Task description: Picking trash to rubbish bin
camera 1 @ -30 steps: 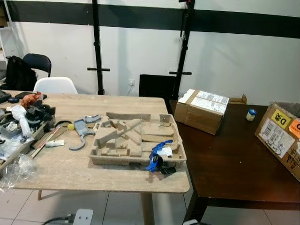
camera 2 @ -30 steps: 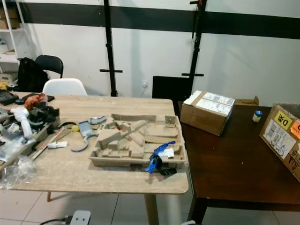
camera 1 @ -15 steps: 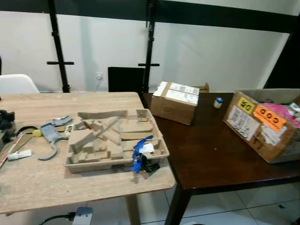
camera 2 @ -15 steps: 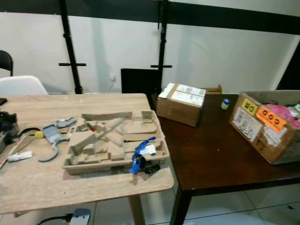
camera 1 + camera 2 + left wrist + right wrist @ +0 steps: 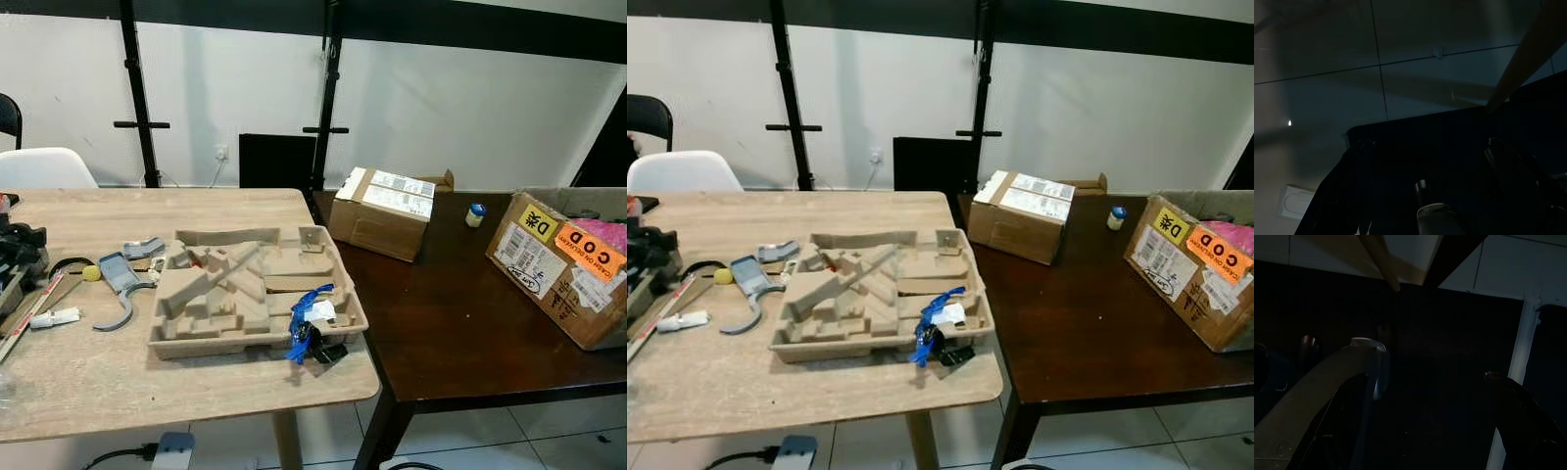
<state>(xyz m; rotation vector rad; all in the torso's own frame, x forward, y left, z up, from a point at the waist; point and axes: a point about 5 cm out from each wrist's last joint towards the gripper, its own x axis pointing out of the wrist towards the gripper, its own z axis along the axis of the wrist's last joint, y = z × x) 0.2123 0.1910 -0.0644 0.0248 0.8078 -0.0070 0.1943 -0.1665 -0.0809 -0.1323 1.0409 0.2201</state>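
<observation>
A light wooden table point(image 5: 118, 382) stands edge to edge with a dark brown wooden table point(image 5: 451, 333). On the light one lies a moulded beige pulp tray point(image 5: 257, 294), with a blue strip and small black piece point(image 5: 312, 333) at its near rim. Beside the tray lie a grey curved plastic part point(image 5: 120, 284), a small yellow ball point(image 5: 91, 273) and a white tube point(image 5: 55, 317). The dark table carries a closed brown cardboard box point(image 5: 385, 211), a small blue-capped bottle point(image 5: 475, 214) and an open cardboard box with orange and yellow labels point(image 5: 568, 274).

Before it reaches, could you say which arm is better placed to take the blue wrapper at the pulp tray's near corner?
Probably right: the blue wrapper lies at the pulp tray's right near corner.
</observation>
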